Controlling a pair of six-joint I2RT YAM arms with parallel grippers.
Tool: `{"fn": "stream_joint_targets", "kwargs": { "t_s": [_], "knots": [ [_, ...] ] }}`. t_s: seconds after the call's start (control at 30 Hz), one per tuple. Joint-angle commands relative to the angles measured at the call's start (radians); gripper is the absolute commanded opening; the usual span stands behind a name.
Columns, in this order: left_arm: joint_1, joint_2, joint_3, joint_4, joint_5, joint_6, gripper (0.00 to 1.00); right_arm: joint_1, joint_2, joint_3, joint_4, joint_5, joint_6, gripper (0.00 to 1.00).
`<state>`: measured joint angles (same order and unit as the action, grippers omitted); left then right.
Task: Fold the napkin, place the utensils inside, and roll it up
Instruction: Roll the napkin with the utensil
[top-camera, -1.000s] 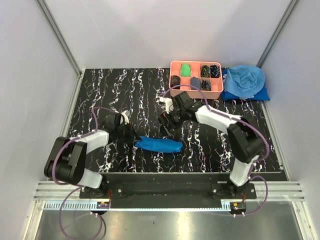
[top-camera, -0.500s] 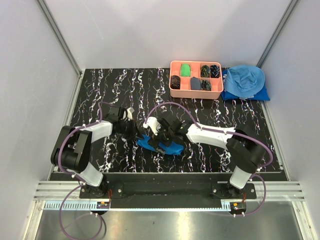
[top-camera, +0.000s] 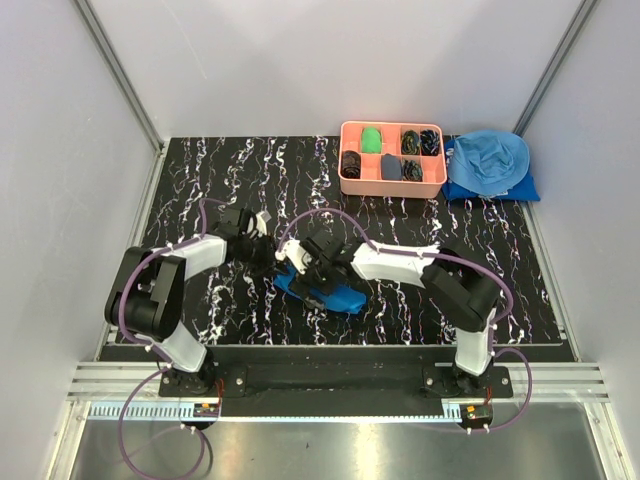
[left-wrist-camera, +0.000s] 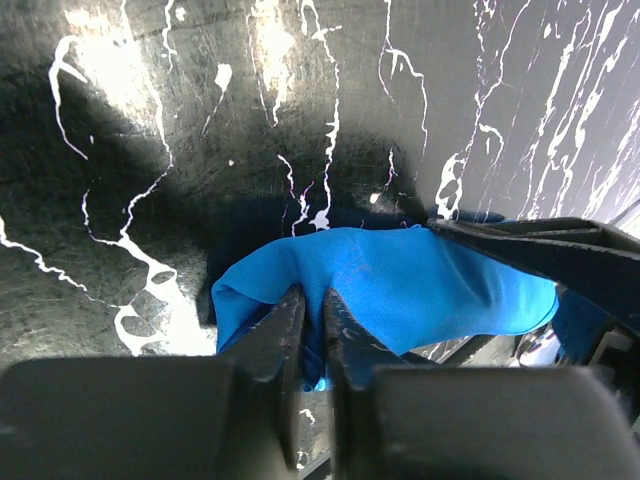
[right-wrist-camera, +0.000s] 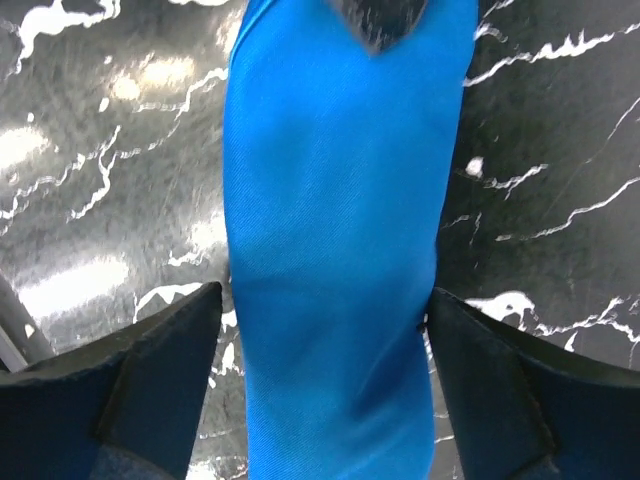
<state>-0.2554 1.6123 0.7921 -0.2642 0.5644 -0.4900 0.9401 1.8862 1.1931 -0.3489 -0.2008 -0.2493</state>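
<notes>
Right end effector (right-wrist-camera: 325, 345) now straddles napkin (right-wrist-camera: 335, 170) (rolled).

Top cam high, near side, whole table (top-camera: 250, 180); wrist cams v. close, downward, same napkin (right-wrist-camera: 330, 250).

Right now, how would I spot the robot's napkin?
Find the black marbled table. Near its front middle lies the napkin, rolled into a short log. It is deep royal blue, unlike the paler blue heap far right.
</notes>
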Motion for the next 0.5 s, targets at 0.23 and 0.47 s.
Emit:
{"fn": "stream_joint_targets", "kwargs": {
  "t_s": [0.23,0.47],
  "knots": [
    [0.027,-0.152,0.026,0.002,-0.080,0.031,0.59,-0.079,0.119,0.036,-0.107,-0.230,0.162,0.53],
    [0.031,-0.276,-0.077,0.060,-0.176,0.011,0.70,-0.197,0.185,0.054,-0.088,-0.480,0.243,0.51]
  ]
}}
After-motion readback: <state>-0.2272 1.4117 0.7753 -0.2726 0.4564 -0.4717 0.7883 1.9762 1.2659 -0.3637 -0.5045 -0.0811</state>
